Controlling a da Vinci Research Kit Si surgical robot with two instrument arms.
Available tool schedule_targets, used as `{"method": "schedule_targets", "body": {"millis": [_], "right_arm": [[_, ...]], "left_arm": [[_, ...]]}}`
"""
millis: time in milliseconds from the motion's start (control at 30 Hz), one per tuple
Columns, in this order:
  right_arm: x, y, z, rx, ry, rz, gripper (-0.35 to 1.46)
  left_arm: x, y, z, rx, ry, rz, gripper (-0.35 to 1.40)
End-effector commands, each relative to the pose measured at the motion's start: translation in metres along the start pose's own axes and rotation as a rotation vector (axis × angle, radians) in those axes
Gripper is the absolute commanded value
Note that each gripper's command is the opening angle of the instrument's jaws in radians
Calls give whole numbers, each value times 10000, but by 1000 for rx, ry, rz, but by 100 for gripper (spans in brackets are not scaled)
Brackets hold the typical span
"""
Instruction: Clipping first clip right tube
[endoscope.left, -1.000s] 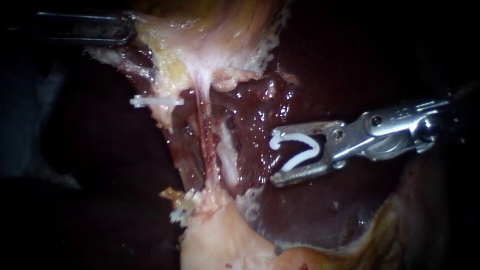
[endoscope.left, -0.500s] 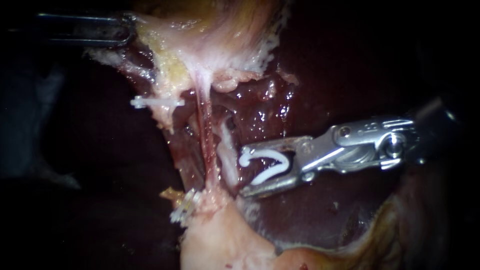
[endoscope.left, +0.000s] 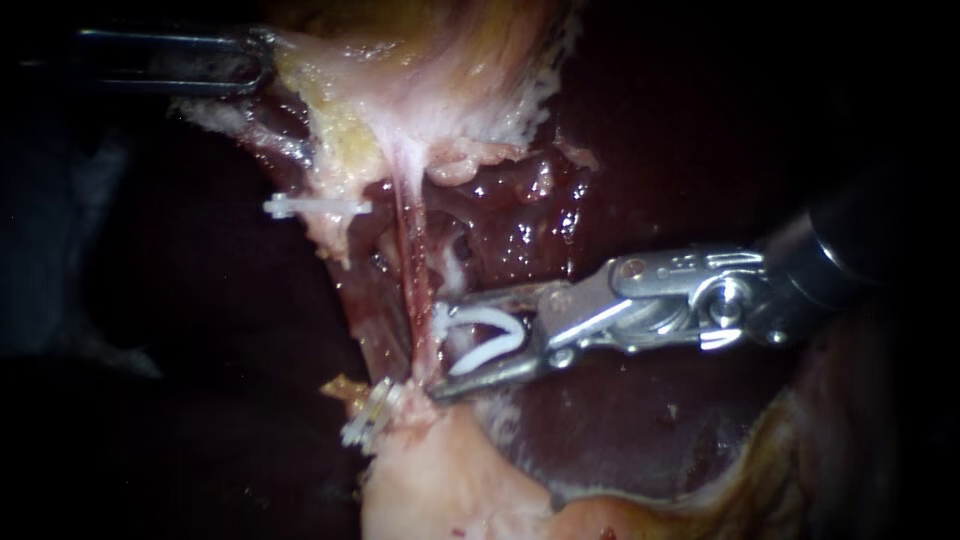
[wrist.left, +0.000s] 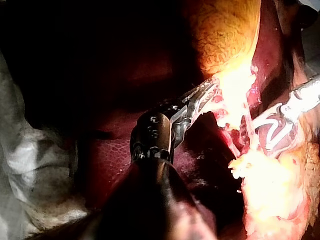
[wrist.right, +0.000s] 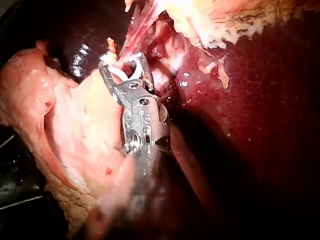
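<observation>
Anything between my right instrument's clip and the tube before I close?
Nothing visible stands between them. The right instrument holds the open white clip in its jaws, and the tube, the reddish strand, lies at the jaw tips, not yet in the clip's mouth.

My right instrument (endoscope.left: 435, 348) is bright polished steel. Two slim slotted jaws sit ahead of its hinge pin (endoscope.left: 631, 268). Just behind that pin are a second round pin and stamped markings, then a matte dark-grey shaft. My left instrument (endoscope.left: 252, 62) is darker, with thin slotted jaws edged in silver and, behind them, a rounded black joint carrying small screws.
</observation>
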Motion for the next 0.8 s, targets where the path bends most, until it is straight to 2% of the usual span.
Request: {"method": "schedule_targets", "body": {"millis": [33, 233, 333, 467, 600, 800], "right_arm": [[0, 0, 2, 0, 5, 7, 48], [-1, 2, 19, 25, 24, 22, 48], [-3, 3, 28, 45, 54, 43, 48], [-3, 4, 37, 69, 64, 56, 48], [-1, 6, 44, 92, 95, 76, 47], [1, 7, 49, 115, 111, 87, 47]], "left_arm": [[0, 0, 0, -1, -1, 0, -35], [0, 0, 0, -1, -1, 0, -35], [0, 0, 0, -1, -1, 0, -35], [0, -1, 0, -1, -1, 0, -35], [0, -1, 0, -1, -1, 0, -35], [0, -1, 0, -1, -1, 0, -35]]}}
